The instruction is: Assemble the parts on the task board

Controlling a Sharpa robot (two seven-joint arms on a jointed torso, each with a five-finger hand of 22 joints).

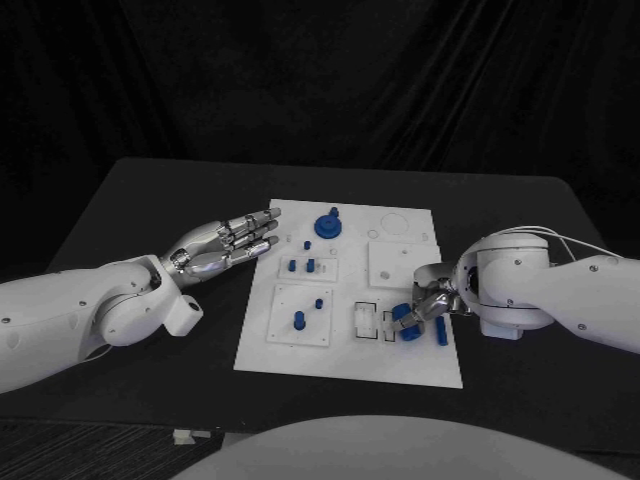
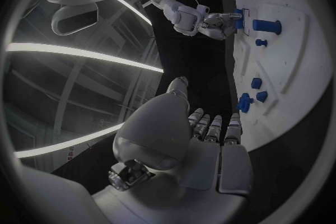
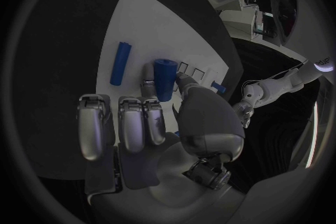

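Right hand on a blue cylinder at the board's near right corner

We find the right hand [image 3: 164,129] pinching a blue cylinder [image 3: 165,79] over the task board [image 1: 407,365], its long axis running across the fingers; the left hand [image 1: 222,245] hangs open, far off.

Black table [image 1: 147,200], white task board [image 1: 407,365] lying flat at its middle

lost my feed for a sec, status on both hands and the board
Left hand open, hovering at the task board's edge. Right hand pinching a blue cylinder over the board. Second blue cylinder lies loose beside it. Nothing blocking.
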